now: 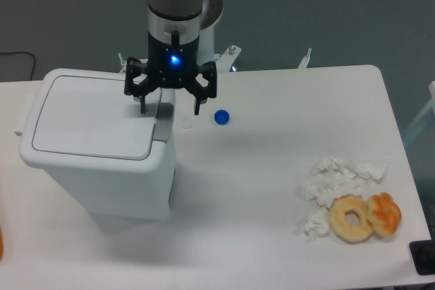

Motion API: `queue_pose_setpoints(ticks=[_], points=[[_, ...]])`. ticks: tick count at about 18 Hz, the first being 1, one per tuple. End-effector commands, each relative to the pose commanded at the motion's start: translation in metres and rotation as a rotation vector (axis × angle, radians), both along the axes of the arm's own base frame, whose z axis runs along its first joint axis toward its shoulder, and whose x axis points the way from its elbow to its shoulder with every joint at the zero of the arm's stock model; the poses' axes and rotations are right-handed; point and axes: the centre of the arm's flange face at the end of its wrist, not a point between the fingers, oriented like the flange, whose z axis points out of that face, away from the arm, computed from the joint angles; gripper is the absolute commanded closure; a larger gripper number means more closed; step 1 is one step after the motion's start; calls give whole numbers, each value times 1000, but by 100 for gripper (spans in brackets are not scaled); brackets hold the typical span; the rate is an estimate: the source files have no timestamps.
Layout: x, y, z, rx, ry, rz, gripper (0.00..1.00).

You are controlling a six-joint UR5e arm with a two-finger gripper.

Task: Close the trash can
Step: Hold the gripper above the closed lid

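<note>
The trash can [95, 168] is a large white rectangular bin standing at the left of the table. Its flat white lid [92, 117] lies down on the rim, and a grey latch tab [164, 123] shows on the right rim. My gripper [170, 108] hangs over the bin's right rim, pointing down, with its black fingers spread wide. One fingertip [143, 105] is over the lid's right edge, the other [198, 106] is past the bin over the table. It holds nothing.
A small blue bottle cap [221, 117] lies on the white table [272, 188] just right of the gripper. Crumpled white tissues [336, 181], a doughnut [351, 219] and an orange pastry [384, 214] sit at the front right.
</note>
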Motion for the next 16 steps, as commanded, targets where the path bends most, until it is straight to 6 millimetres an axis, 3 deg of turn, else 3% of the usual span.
queue_pose_setpoints(ticks=[9,16], points=[[-6,7,3,32,26,18,0],[-10,11,-8,19,12,19,0]])
